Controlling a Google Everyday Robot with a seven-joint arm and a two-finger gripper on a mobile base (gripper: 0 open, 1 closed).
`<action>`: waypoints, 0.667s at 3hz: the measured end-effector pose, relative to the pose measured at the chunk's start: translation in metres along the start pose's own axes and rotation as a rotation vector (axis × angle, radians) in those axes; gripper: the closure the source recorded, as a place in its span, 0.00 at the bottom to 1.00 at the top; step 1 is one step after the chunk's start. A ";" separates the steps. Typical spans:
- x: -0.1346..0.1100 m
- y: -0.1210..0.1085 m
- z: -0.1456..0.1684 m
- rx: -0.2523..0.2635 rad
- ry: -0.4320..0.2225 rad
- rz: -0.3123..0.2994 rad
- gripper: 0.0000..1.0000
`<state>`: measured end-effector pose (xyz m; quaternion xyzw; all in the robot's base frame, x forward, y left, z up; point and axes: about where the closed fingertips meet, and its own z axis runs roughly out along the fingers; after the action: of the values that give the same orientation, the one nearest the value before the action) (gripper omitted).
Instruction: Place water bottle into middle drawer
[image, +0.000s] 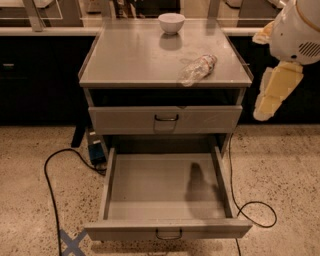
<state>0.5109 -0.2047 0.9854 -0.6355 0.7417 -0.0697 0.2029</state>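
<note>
Grey metal cabinet (135, 60) in the middle of the view, flat top, dull and slightly scuffed. The water bottle (198, 69) lies on its side on that top, near the right front corner, cap end toward the back right, touching nothing else. White bowl (171, 22) stands upright at back centre of the top, well apart from the bottle. Under the top is a dark open slot, then the upper drawer (125, 120), closed, with a small dark handle (166, 118). Below it the middle drawer (150, 185) is pulled fully out, with a plain grey floor and a dark shadow (197, 181) on its right part; its front panel has a wire handle (168, 234). The gripper (272, 95) hangs at the right edge of the view, a pale cream part below the white rounded arm (297, 30), beside and clear of the cabinet, holding nothing; it is spread open. Speckled stone floor (285, 170). Black cable (48, 185) loops on the left, another cable (257, 215) loops on the right. Blue tape cross (71, 242) at bottom left. Small blue object (96, 152) sits by the cabinet's left leg. Dark low cupboards (35, 75) under a pale counter run along the back
</note>
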 end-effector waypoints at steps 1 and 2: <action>0.010 -0.046 0.028 0.039 -0.041 -0.015 0.00; 0.014 -0.078 0.064 0.045 -0.145 -0.038 0.00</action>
<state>0.6058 -0.2224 0.9532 -0.6480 0.7111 -0.0440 0.2690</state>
